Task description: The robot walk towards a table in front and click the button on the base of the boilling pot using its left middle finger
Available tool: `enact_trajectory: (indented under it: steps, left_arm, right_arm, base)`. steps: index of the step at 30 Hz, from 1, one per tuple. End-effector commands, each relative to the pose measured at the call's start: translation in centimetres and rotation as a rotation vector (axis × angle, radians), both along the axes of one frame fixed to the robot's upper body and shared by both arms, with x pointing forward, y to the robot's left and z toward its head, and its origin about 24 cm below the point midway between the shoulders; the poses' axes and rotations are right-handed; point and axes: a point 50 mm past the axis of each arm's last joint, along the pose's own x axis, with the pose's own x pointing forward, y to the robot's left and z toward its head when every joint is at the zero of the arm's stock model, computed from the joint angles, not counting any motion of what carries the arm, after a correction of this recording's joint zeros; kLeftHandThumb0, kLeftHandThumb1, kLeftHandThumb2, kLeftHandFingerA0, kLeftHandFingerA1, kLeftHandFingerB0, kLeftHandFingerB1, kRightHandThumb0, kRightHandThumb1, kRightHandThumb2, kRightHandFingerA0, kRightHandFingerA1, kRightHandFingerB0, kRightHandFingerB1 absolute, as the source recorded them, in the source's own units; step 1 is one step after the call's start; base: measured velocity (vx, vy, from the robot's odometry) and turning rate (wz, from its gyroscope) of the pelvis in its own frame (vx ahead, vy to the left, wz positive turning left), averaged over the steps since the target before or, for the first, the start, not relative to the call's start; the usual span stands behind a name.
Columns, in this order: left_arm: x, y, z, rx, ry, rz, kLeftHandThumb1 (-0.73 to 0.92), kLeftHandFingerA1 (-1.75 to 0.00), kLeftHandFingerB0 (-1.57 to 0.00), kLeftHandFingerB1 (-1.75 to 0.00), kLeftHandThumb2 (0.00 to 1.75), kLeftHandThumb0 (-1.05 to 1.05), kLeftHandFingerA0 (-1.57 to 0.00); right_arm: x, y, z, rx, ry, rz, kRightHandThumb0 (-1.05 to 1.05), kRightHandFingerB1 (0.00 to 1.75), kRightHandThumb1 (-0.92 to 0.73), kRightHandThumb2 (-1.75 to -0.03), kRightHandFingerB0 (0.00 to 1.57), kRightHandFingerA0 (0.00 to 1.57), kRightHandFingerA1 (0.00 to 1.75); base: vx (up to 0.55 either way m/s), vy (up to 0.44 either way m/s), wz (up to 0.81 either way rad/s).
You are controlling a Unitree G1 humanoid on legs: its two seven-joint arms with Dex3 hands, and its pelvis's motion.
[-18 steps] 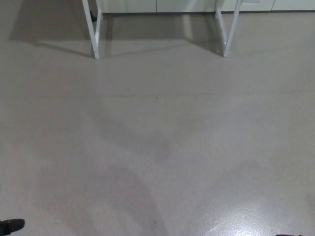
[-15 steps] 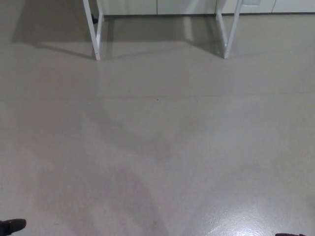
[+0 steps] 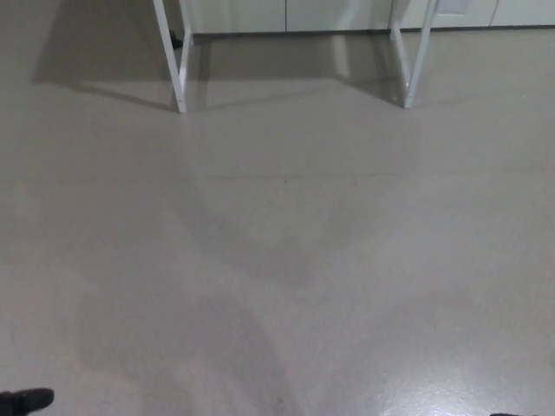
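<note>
Grey floor point(image 3: 277, 260), white table legs point(image 3: 180, 69) ahead, no pot showing, just the tips of my hands, so hand state can't be told; the button likely needs one light press.

The scene is evenly but rather dimly lit, a flat grey-beige tone over the whole floor point(image 3: 286, 260). A soft bright glare patch sits at the floor's near right corner, suggesting overhead light reflected off a slightly glossy surface. Broad, faint shadows fan out across the middle of the floor, with blurred edges. Darker, sharper shadows lie under the desk, stretching left from the white desk legs point(image 3: 178, 61) at the far edge. The picture is soft overall, low in contrast and a little grainy; the desk legs lean slightly outward, hinting at mild lens distortion toward the top edge
</note>
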Motion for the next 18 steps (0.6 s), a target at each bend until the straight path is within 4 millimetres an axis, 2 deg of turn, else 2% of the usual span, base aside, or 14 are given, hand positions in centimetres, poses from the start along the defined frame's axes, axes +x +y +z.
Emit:
enact_trajectory:
  steps: [1,4,6,10,11,13,15,18]
  left_arm:
    - [-0.8,0.2,-0.2,0.014,0.008,-0.005,0.47,-0.47,-0.56,-0.39,0.54,-0.18,-0.68]
    - [-0.8,-0.1,-0.2,0.028,-0.008,0.007,0.43,-0.50,-0.51,-0.43,0.60,-0.26,-0.64]
    - [-0.5,-0.6,-0.1,0.008,-0.072,0.074,0.48,-0.50,-0.52,-0.41,0.57,-0.17,-0.60]
    - [0.1,-2.1,0.1,0.033,-0.182,0.200,0.51,-0.46,-0.54,-0.40,0.56,-0.10,-0.55]
    - [-0.1,-2.9,0.2,0.048,-0.210,0.219,0.51,-0.46,-0.51,-0.40,0.60,-0.17,-0.51]
    - [-1.0,-4.2,0.3,0.067,-0.241,0.210,0.54,-0.44,-0.50,-0.36,0.56,-0.13,-0.52]
    - [-1.6,-4.7,0.5,0.061,-0.252,0.208,0.50,-0.44,-0.47,-0.38,0.60,-0.20,-0.46]
    - [-2.7,-4.7,0.8,0.063,-0.245,0.185,0.51,-0.43,-0.47,-0.37,0.58,-0.15,-0.45]
  right_arm:
    - [-1.1,-0.5,-0.1,-0.004,0.001,-0.008,-0.26,0.43,-0.58,-0.57,0.55,0.74,0.52]
    - [-1.5,-0.4,-0.3,-0.013,0.017,0.007,-0.25,0.42,-0.60,-0.58,0.54,0.73,0.51]
    - [-1.8,-0.4,-0.4,-0.006,0.017,-0.002,-0.24,0.43,-0.59,-0.57,0.54,0.72,0.50]
    - [-1.8,0.2,-0.8,0.007,0.016,-0.021,-0.25,0.43,-0.59,-0.57,0.55,0.72,0.49]
    - [-1.8,0.4,-0.8,0.006,0.012,-0.023,-0.25,0.43,-0.59,-0.57,0.55,0.72,0.49]
    - [-2.1,0.6,-0.9,-0.004,0.012,-0.012,-0.25,0.42,-0.60,-0.58,0.54,0.72,0.49]
    - [-2.3,0.8,-1.0,0.004,0.016,-0.015,-0.24,0.42,-0.61,-0.58,0.53,0.72,0.49]
    - [-2.9,1.3,-1.3,0.007,0.025,-0.020,-0.25,0.42,-0.60,-0.58,0.54,0.71,0.48]
  base:
    - [0.10,0.142,-0.12]
    - [0.15,0.271,-0.27]
    - [0.52,-0.121,0.02]
    - [0.20,0.188,0.05]
    - [0.19,0.114,0.05]
    - [0.23,0.071,0.03]
    - [0.23,0.031,0.10]
    - [0.26,-0.017,0.10]
